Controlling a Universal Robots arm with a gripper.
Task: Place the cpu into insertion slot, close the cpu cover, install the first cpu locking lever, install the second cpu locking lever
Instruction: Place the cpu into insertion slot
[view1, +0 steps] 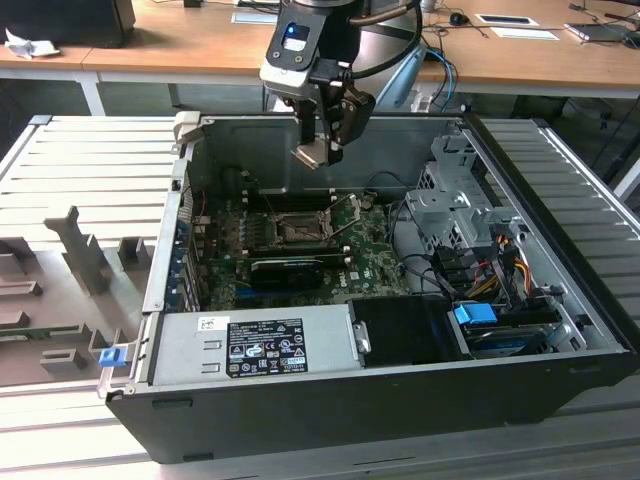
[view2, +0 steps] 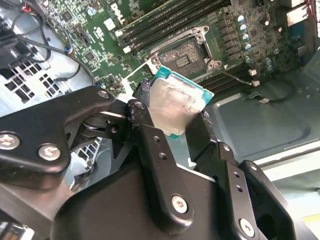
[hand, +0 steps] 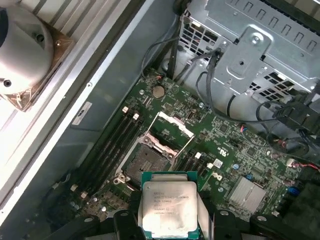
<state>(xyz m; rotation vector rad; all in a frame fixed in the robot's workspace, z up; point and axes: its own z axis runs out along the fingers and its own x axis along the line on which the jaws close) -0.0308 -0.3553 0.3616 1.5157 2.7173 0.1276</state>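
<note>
The claw (view1: 322, 148) is clenched on the cpu (view1: 308, 156), in the upper middle of the exterior view, above the open case (view1: 400, 400). The slot (view1: 296, 232) lies lower, uncovered.

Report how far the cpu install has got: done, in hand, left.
Done: nothing is seated yet. The socket lies empty with its pins bare, and the cover stands open.
In hand: the gripper is shut on the cpu, held above the board inside the open case.
Left: placing the cpu in the socket, closing the cover, and both lever steps.
</note>
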